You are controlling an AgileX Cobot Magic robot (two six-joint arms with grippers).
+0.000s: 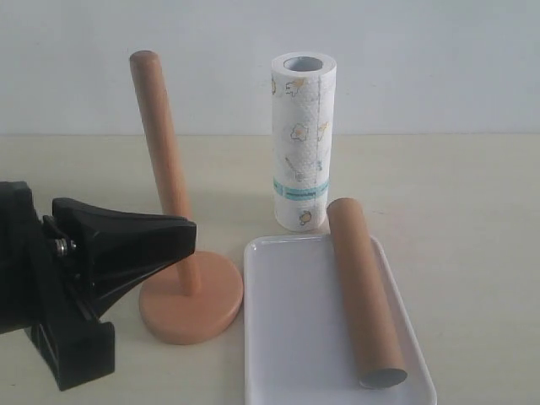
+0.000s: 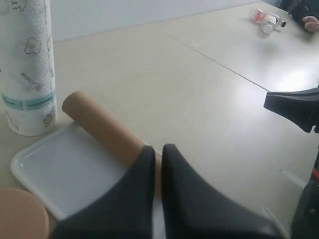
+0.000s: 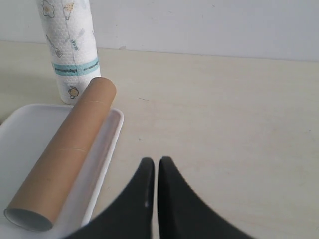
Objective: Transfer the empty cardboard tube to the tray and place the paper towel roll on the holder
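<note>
The brown cardboard tube (image 1: 364, 291) lies lengthwise in the white tray (image 1: 291, 337), along its right side. The white paper towel roll (image 1: 302, 139) stands upright on the table just behind the tray. The wooden holder (image 1: 173, 211) stands bare to the tray's left, its dowel leaning slightly. My left gripper (image 1: 187, 236) is shut and empty, hovering in front of the holder at the left. In its wrist view the left gripper (image 2: 158, 149) points at the cardboard tube (image 2: 102, 130) and tray (image 2: 60, 172). My right gripper (image 3: 156, 162) is shut and empty over bare table beside the tray (image 3: 102, 149).
A small plastic bottle (image 2: 266, 20) lies far off on the table, near a person's hand (image 2: 311, 22). The other arm's black fingers (image 2: 294, 107) show at the edge of the left wrist view. Bare beige tabletop extends right of the tray.
</note>
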